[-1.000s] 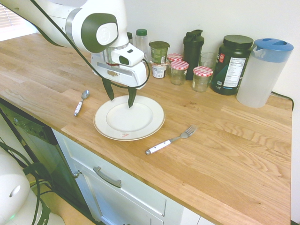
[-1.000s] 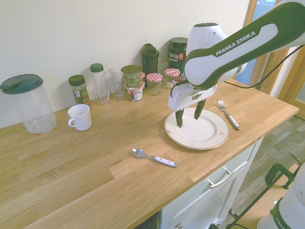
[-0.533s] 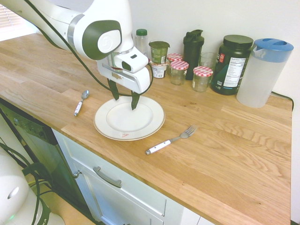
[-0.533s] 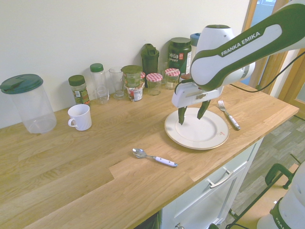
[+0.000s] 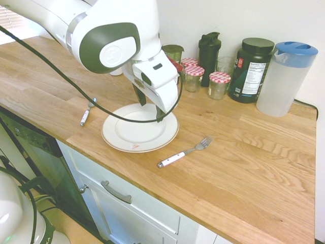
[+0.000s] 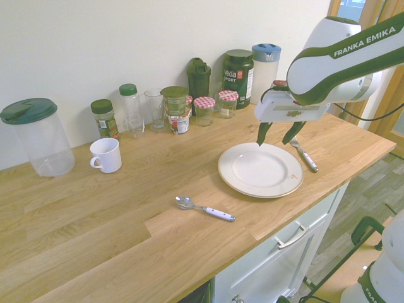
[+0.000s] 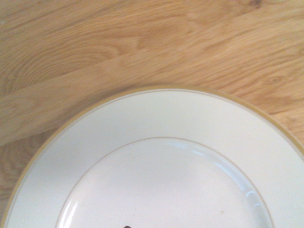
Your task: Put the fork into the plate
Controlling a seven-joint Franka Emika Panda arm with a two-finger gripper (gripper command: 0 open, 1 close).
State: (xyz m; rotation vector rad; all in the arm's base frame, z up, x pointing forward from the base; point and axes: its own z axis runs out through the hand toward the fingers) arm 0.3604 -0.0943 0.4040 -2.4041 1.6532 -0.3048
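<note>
A round, glossy white plate (image 5: 139, 133) with a thin gold-toned rim is seen on the grained wooden counter (image 5: 254, 157). The slim fork (image 5: 185, 152), white-handled with metal tines, lies just beside the plate. The gripper (image 6: 278, 133), spread wide and empty, has been shifted from over the plate's centre to its far edge, towards the fork.
</note>
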